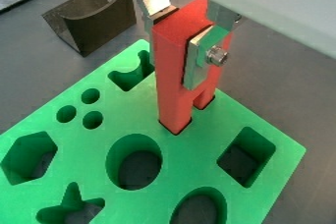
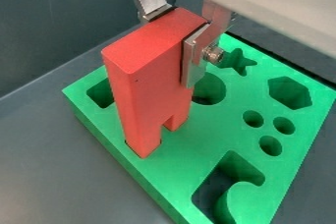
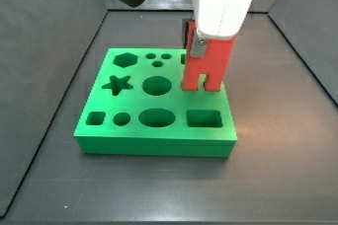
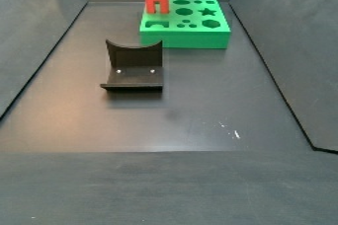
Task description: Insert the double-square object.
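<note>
The double-square object [image 1: 178, 85] is a tall red piece with two square legs. It stands upright on the green block [image 1: 53, 120], with its leg ends at the mouth of a hole near the block's edge. How deep the legs sit cannot be told. My gripper [image 1: 182, 36] is shut on the piece's upper part, one silver finger [image 1: 207, 53] flat on its side face and the other at its top edge. Both wrist views show this hold [image 2: 175, 36]. In a side view the red piece [image 3: 211, 61] rises from the middle of the green block's [image 3: 158, 145] right edge.
The green block has several other shaped holes: star, hexagon, circles, square. The dark fixture [image 4: 132, 68] stands on the grey floor away from the block [image 4: 185, 39], and shows in a wrist view [image 1: 94, 22]. Low dark walls border the floor.
</note>
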### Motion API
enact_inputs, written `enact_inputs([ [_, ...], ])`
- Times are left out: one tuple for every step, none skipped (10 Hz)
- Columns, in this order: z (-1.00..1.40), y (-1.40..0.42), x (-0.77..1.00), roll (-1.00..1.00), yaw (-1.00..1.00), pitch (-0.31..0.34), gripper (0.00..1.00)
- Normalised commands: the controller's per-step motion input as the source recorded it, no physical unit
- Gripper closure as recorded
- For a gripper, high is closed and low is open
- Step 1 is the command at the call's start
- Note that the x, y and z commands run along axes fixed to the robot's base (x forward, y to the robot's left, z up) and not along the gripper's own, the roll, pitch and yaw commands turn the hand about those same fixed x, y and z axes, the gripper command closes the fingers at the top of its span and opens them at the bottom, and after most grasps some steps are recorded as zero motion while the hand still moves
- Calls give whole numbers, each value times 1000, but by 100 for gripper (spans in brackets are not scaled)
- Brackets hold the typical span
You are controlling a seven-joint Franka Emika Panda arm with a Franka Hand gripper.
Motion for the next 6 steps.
enact_inputs([
  [-46, 206, 260, -9, 0, 43, 100],
  [-123, 186, 157, -21, 0, 0, 100],
  [-220, 109, 0, -83, 0, -19, 100],
  [-306, 106, 0, -111, 0, -66, 100],
  [-171, 49, 0, -99, 0, -76, 100],
  [0, 66, 0, -73, 0, -30, 100],
])
